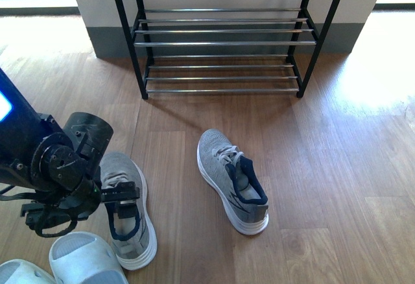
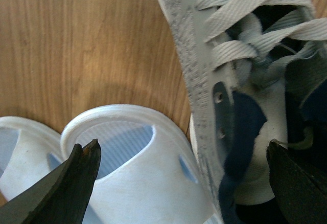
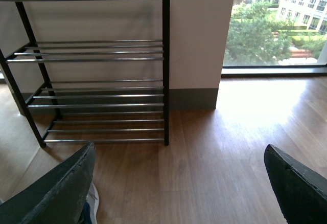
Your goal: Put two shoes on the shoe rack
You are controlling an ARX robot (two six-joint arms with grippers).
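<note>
Sneaker [image 1: 123, 167], grey knit, thick white sole, navy lining, pale flat laces: on the floor directly beneath left pincer [image 1: 123, 222], whose jaws stand wide apart over its collar. Right pincer [image 3: 179, 147] likewise spread wide.

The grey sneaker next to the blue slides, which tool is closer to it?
Left. The left tool hangs open over that sneaker, at its heel opening; the right tool is out of the front view, facing the shoe rack.
</note>
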